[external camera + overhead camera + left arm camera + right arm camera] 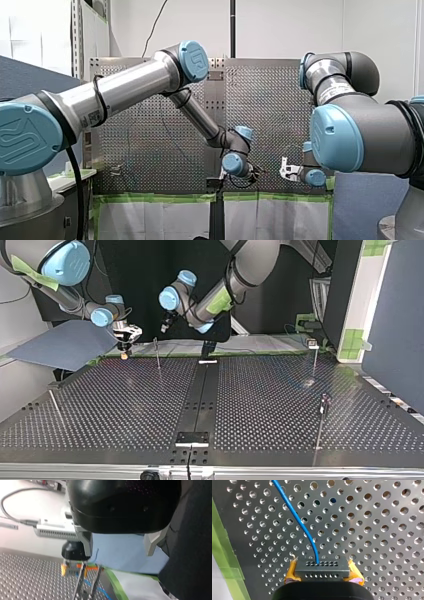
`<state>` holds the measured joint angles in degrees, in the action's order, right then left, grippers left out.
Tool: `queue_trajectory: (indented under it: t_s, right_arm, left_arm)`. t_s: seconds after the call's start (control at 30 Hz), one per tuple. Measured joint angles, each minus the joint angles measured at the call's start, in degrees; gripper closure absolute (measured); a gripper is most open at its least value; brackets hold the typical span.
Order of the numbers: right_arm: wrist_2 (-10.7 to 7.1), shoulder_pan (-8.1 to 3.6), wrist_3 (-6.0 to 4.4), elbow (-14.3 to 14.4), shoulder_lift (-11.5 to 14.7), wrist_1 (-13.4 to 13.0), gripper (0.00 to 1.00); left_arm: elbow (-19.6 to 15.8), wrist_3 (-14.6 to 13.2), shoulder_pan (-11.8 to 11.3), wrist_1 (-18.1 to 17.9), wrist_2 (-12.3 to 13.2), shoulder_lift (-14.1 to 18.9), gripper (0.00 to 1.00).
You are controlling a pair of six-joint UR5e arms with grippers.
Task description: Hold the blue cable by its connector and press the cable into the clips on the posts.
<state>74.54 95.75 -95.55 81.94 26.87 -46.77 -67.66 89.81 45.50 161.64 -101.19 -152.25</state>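
Right claw [322,574] clamps the dark perforated block connector [322,567] of the thin blue cable [298,521]; left claw [118,551] wide, empty. Next, likely: seat cable in the clip of the slim metal post [157,354] beside the connector.

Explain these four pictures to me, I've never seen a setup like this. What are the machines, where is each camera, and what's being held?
These are two robot arms working at a metal table full of small holes. One picture looks from behind the arms, one looks from across the table facing them, and two come from cameras mounted on the wrists. Thin upright posts stand on the table. In the right wrist view, my right gripper clamps a dark connector between yellow pads, and a blue cable runs from it out over the table. My left gripper is open and holds nothing. Its camera shows the right gripper just ahead of it.
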Motion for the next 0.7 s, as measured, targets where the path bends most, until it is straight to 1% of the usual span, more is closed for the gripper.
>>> queue_trajectory:
  t_s: [0.07, 0.13, 0.27, 0.57, 0.7]
  right_arm:
    - [0.00, 0.00, 0.00, 0.0, 0.0, 0.0, 1.00]
    - [0.00, 0.01, 0.00, 0.0, 0.0, 0.1, 1.00]
    - [0.00, 0.02, 0.00, 0.0, 0.0, 0.3, 1.00]
    - [-0.06, 0.05, 0.05, 0.0, -0.1, 0.4, 1.00]
    - [-0.08, 0.08, 0.08, 0.0, -0.1, 0.4, 1.00]
  left_arm:
    - [0.0, 0.8, 0.3, -0.9, 0.5, 0.0, 0.00]
    - [0.0, 1.6, 0.6, -1.8, 0.3, 0.0, 0.00]
    - [0.0, 2.8, 0.8, -3.8, -1.2, 0.0, 0.00]
    - [0.0, 3.3, 1.2, -8.0, -5.3, -0.2, 0.00]
    - [0.4, 3.5, 1.3, -10.2, -6.1, -1.3, 0.00]
